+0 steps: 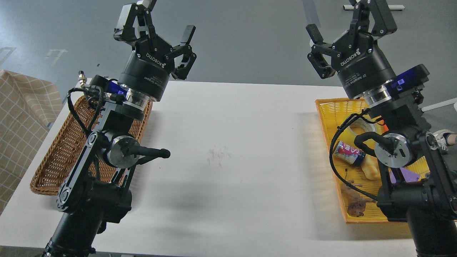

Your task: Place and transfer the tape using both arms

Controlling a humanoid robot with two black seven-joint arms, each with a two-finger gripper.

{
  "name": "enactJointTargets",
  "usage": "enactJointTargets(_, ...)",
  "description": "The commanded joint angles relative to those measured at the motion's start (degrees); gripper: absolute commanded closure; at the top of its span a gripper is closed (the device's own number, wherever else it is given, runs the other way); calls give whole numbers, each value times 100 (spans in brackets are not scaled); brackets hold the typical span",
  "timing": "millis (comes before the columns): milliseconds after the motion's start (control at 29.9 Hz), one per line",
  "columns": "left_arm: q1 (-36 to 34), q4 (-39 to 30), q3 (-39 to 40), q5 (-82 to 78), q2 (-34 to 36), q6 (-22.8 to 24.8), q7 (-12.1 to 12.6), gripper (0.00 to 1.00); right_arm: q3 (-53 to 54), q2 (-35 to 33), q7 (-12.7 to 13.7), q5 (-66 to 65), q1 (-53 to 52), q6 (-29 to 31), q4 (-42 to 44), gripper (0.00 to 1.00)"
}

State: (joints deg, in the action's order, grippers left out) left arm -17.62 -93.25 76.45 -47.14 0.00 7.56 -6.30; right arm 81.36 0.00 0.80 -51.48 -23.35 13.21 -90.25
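Observation:
The tape point(347, 135), a translucent yellow roll with a pale core, lies in the far part of the yellow basket point(330, 107) on the right. My right arm and its cable partly hide it. My right gripper point(345, 18) is open and empty. It is held high above the basket's far end and points up and away. My left gripper point(165, 21) is also open and empty. It is raised above the far end of the brown wicker basket point(53, 153) on the left.
The yellow basket also holds a small can point(348, 152), a yellow toy point(370, 168), a brown toy point(355, 204) and a purple block point(406, 175). The white table point(232, 142) lies between the baskets. A checked cloth point(21, 117) is at far left.

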Motion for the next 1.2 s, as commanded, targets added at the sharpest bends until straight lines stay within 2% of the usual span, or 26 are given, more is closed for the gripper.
enactJointTargets(0, -5, 0, 1, 20, 0, 9, -12, 2, -6, 0, -1, -2, 24, 6, -28, 0)
enactJointTargets(568, 21, -27, -16, 12, 0, 9, 6, 2, -50, -18, -1, -416, 76, 6, -133, 0)
enactJointTargets(669, -49, 0, 1, 47, 0, 9, 14, 2, -85, -534, -1, -642, 42, 24, -221, 0)
enactJointTargets(769, -154, 35, -25, 38, 0, 9, 84, 2, -85, -1211, -1, -1711, -11, 24, -213, 0)
enactJointTargets(869, -154, 44, -69, 29, 0, 9, 198, 2, -85, -1397, -1, -2416, -29, 33, -212, 0)
enactJointTargets(1036, -111, 88, -34, 12, 0, 26, 208, 2, -68, -1916, -1, -2578, 50, 112, -282, 0)
enactJointTargets(1170, -163, 61, -25, 21, 0, 71, 208, 2, 650, -2083, -9, -2525, 330, 261, -915, 0)
